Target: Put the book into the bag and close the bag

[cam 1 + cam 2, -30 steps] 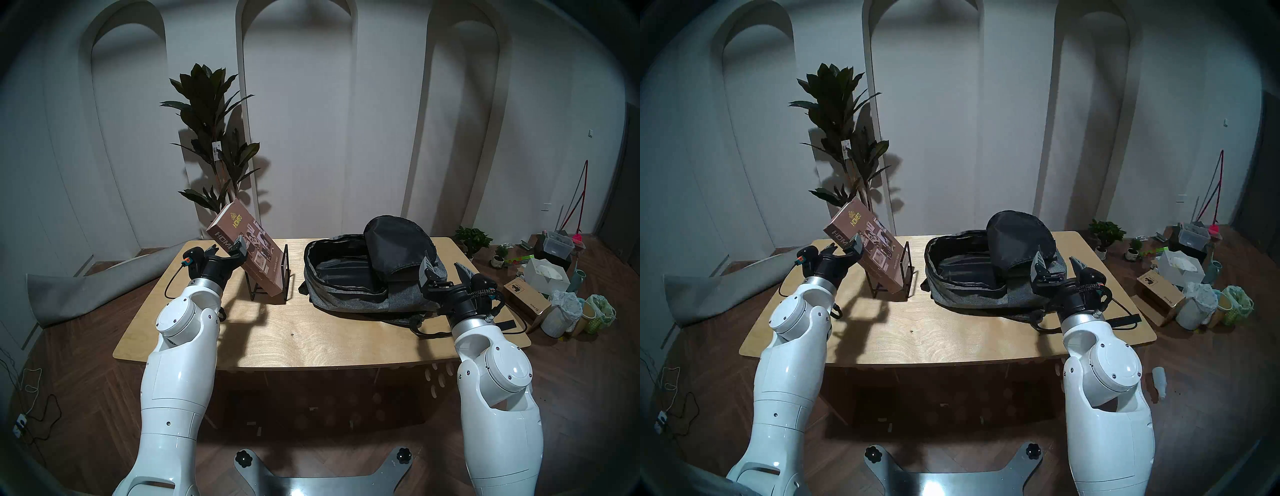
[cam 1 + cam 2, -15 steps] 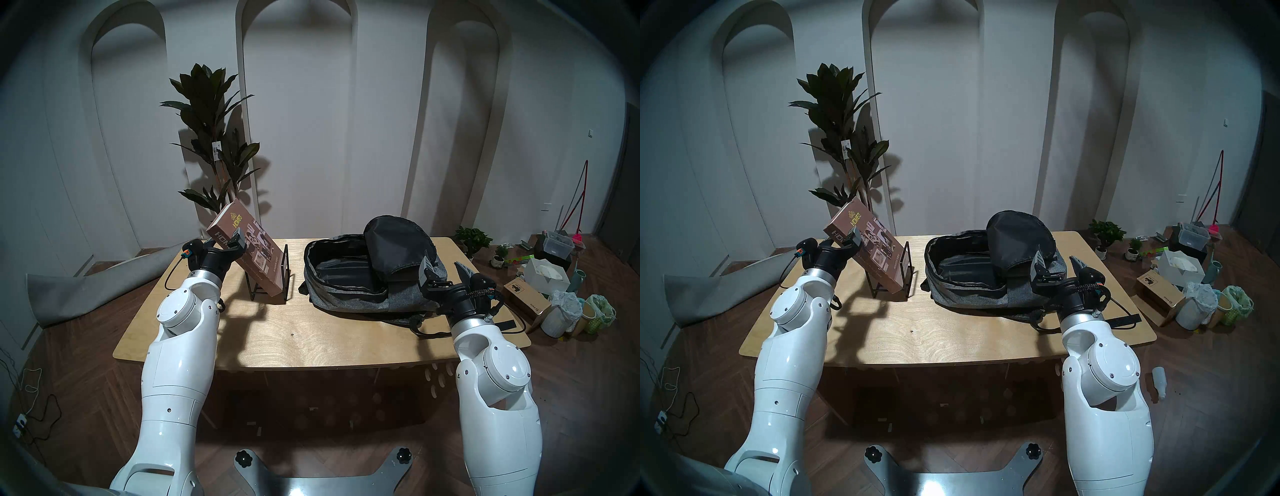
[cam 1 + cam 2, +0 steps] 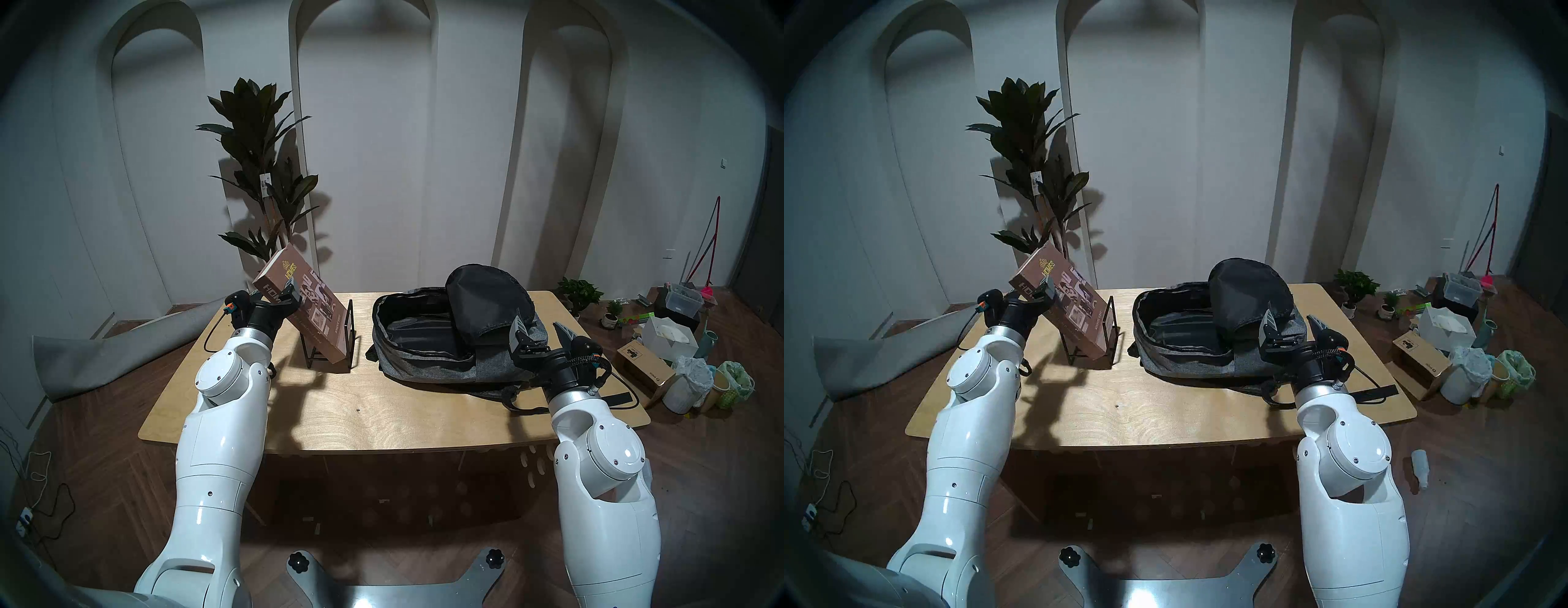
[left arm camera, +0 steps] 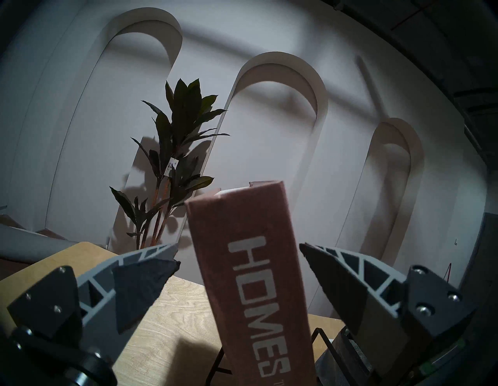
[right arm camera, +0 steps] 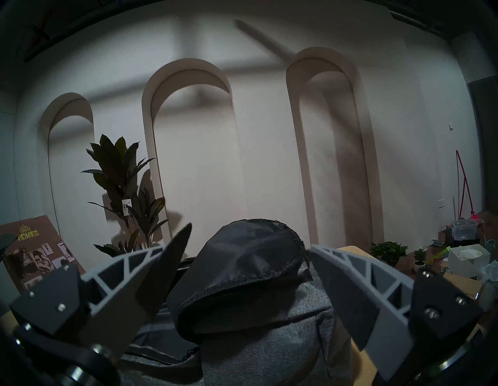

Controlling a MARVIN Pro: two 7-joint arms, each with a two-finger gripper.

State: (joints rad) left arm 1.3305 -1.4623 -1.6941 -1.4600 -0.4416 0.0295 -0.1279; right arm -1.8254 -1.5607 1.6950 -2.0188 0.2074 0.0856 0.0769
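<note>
Lining up left end effector [image 4: 238, 256] around spine of book [image 4: 253, 269], fingers spread wide, nothing gripped, gaps showing both sides of spine. Book leaning tilted in wire stand [image 3: 335, 339] on desk [image 3: 382, 416], stand sitting left of bag [image 3: 445, 344]. Bag lying open just right of stand, flap [image 3: 488, 297] standing up. Right end effector [image 5: 249, 242] hovering open at near right of bag, empty. Judging: centring spine between pads, pushing deeper before closing; thick book likely slipping or twisting if pinched at corner only.
</note>
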